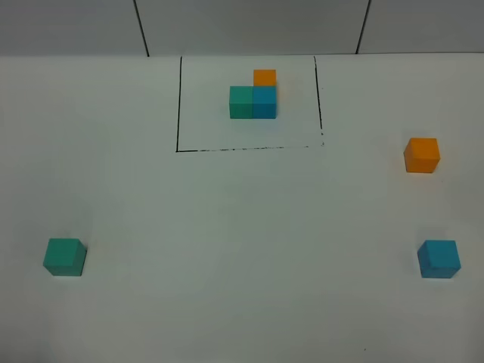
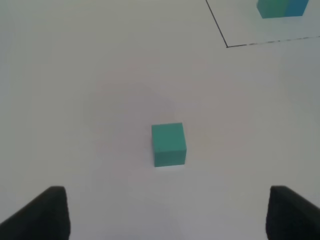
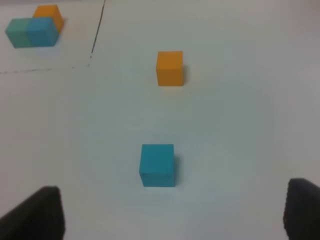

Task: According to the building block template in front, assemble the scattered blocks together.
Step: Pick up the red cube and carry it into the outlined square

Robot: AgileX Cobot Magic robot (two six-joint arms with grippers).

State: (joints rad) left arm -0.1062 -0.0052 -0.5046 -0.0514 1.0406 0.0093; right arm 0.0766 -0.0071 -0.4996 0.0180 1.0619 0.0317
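Note:
The building block template [image 1: 253, 97] sits at the back centre inside a thin black rectangle: teal and blue cubes side by side, with the orange cube behind the blue. The scattered teal block [image 1: 64, 256] lies front left, the orange block [image 1: 421, 155] at the right, and the blue block [image 1: 439, 259] front right. My left gripper [image 2: 167, 215] is open, with the teal block [image 2: 168, 144] ahead of it, apart. My right gripper [image 3: 172, 212] is open, with the blue block [image 3: 157, 165] just ahead and the orange block [image 3: 170, 68] farther on. Neither gripper shows in the exterior view.
The table [image 1: 242, 227] is plain white. A grey wall [image 1: 249, 26] with dark seams stands behind it. The black frame line [image 1: 249, 148] runs in front of the template. Part of the template shows in the left wrist view [image 2: 282, 7] and the right wrist view [image 3: 35, 27].

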